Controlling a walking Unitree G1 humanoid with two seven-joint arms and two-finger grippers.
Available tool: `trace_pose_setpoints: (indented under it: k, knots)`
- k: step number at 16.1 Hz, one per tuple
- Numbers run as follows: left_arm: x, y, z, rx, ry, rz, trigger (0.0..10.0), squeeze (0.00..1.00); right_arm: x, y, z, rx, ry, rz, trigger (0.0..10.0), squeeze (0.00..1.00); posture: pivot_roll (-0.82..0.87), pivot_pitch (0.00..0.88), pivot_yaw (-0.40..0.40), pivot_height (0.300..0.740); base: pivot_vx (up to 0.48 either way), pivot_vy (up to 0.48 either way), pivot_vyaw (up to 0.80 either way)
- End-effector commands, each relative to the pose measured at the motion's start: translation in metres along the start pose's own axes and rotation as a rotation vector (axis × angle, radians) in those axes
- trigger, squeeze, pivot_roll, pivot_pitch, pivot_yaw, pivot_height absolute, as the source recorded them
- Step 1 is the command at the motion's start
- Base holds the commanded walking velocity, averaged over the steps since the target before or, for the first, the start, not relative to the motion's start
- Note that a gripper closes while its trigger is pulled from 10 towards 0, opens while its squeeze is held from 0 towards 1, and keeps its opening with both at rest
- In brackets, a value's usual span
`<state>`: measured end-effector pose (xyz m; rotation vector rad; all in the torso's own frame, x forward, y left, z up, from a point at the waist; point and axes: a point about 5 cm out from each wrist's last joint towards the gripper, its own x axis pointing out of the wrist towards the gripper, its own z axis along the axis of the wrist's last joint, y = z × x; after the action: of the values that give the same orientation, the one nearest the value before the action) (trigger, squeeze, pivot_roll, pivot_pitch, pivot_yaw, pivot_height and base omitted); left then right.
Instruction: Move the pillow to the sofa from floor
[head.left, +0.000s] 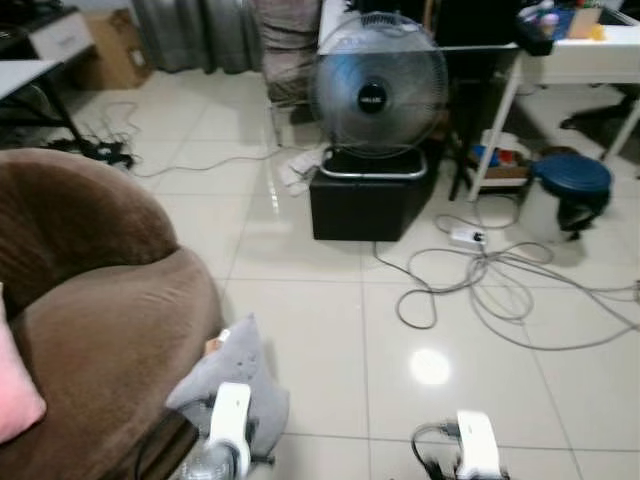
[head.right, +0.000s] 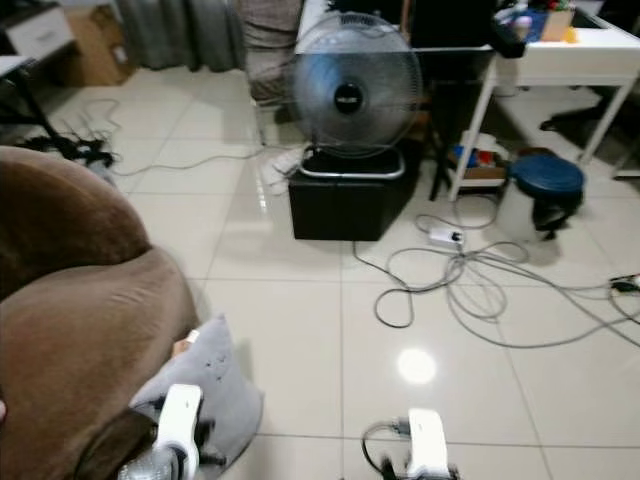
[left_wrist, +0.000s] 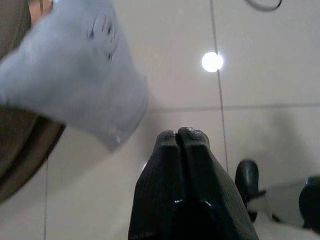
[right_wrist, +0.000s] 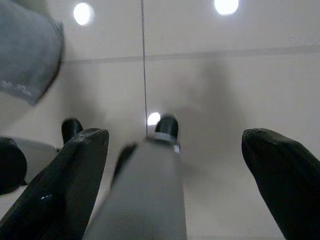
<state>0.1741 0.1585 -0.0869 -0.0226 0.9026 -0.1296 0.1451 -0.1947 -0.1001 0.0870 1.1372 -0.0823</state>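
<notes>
Task looks not done: the soft grey fabric pillow (head.left: 228, 375) stands on the glossy cream tile floor (head.left: 330, 330), leaning against the front edge of the rounded brown plush sofa (head.left: 110, 330), not up on the seat, so pick-up and placement remain, I judge. Left gripper (left_wrist: 178, 136) has its black fingers pressed together, holding nothing, hanging low just beside the pillow, with the silver left arm (head.left: 228, 425) in front of it. Right gripper (right_wrist: 175, 145) hangs idle over bare tile, well apart from the pillow, fingers spread wide.
</notes>
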Motion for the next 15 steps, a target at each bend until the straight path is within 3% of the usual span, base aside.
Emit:
trace_pose_setpoints:
  k: [1,3,6,9,12,15]
  knots:
    - [0.0,0.004,-0.001,0.016,0.02,0.022,10.0,0.0,0.0,-0.003,0.003,0.023,-0.007,-0.015,10.0,0.0,0.05,0.0,0.054,0.74,0.0,0.0,0.0]
    - [-0.001,0.01,-0.004,0.061,0.064,0.068,10.0,0.0,0.0,0.002,0.0,-0.03,0.005,0.014,10.0,0.0,0.04,0.0,0.059,0.74,0.0,0.0,0.0]
    - [-0.003,0.013,-0.014,0.099,0.128,0.097,10.0,0.0,0.0,-0.002,0.0,-0.01,0.001,-0.002,10.0,0.0,0.03,0.0,0.058,0.74,0.0,0.0,0.0]
    - [-0.001,0.009,-0.012,0.111,0.13,0.079,10.0,0.0,0.0,-0.002,-0.001,-0.014,0.0,-0.001,10.0,0.0,0.03,0.0,0.054,0.74,0.0,0.0,0.0]
    - [-0.004,0.005,-0.027,0.111,0.24,0.057,10.0,0.0,-0.001,-0.003,-0.003,-0.029,0.008,0.005,10.0,0.0,0.04,0.0,0.052,0.74,0.0,0.0,0.0]
    - [-0.005,0.005,-0.031,0.142,0.264,0.043,10.0,0.0,-0.001,-0.002,-0.005,-0.017,0.023,0.011,10.0,0.0,0.05,0.0,0.052,0.74,0.0,0.0,0.0]
